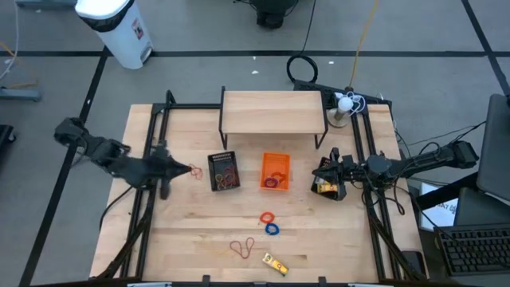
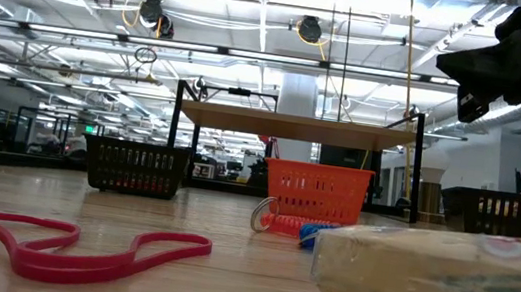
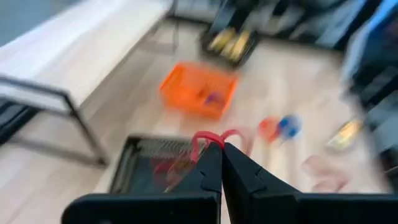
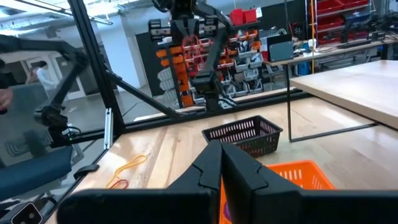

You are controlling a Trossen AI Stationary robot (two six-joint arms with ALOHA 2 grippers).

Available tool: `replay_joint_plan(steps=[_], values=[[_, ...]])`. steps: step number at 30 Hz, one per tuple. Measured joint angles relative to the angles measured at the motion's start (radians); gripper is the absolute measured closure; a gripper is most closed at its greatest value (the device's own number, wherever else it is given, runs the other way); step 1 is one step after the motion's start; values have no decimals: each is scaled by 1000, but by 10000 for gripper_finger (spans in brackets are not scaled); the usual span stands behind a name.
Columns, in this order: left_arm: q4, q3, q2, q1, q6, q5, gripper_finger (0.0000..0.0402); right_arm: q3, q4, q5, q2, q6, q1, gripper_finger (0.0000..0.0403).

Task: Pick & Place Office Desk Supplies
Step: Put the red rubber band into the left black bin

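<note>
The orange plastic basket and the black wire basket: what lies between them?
Nothing: in the high view, bare wooden table separates the black wire basket from the orange plastic basket.

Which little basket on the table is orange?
The middle plastic mesh basket is orange; the two black mesh baskets sit on either side of it.

Left gripper raised over table's left side, jaws closed; right gripper at right side, jaws closed
</note>
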Motion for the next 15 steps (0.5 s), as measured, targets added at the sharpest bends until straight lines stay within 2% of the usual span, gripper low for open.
replay_joint_plan(steps=[3,6,15], values=[[-163,124,186,96,-7,62,401,0,0,0,0,0,0,399],[-249,196,341,183,36,126,401,0,0,0,0,0,0,399],[-228,289,696,383,305,277,401,0,0,0,12,0,0,399]])
